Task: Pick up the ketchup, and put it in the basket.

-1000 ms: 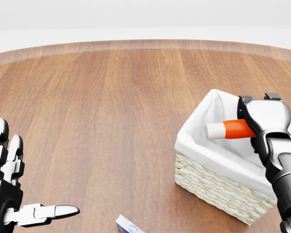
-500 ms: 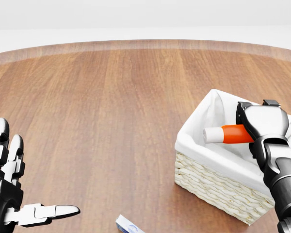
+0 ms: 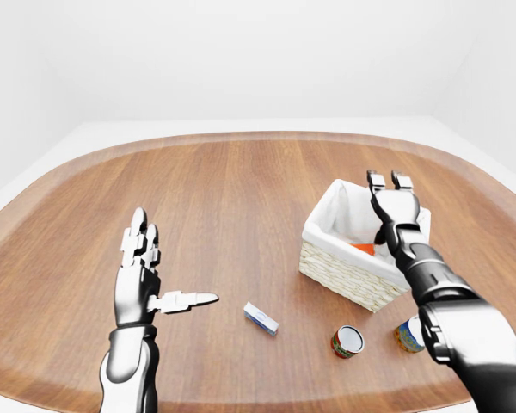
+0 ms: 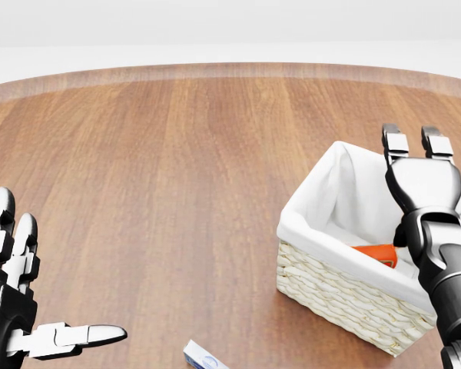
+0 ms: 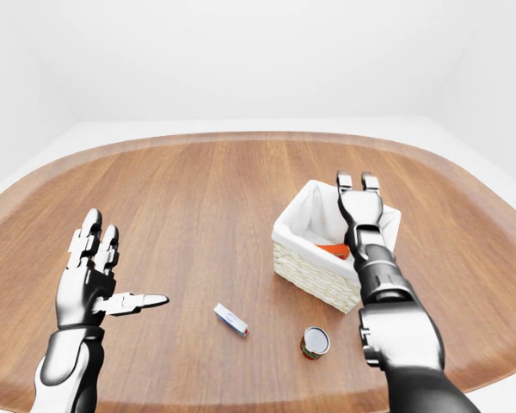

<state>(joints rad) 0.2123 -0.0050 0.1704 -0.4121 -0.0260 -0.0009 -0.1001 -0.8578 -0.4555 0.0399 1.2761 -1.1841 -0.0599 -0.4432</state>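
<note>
Orange-red ketchup (image 4: 376,253) shows against the basket's (image 4: 346,296) white lining; its weave is pale cream, and the table (image 4: 177,169) is streaked reddish-brown wood.

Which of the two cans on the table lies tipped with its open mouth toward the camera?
The red-labelled can, left of the other; the blue-green can sits partly hidden behind the right arm.

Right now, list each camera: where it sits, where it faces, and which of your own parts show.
Head view: on the head, tilted down at the table; close on the basket holding the ketchup; right robot hand open above it, left robot hand bottom left.
Left-eye view: on the head, wider; whole table, both arms, small box, two cans.
Right-eye view: on the head, same scene shifted leftward; one can visible.
Shared: basket, ketchup, both open hands.
</note>
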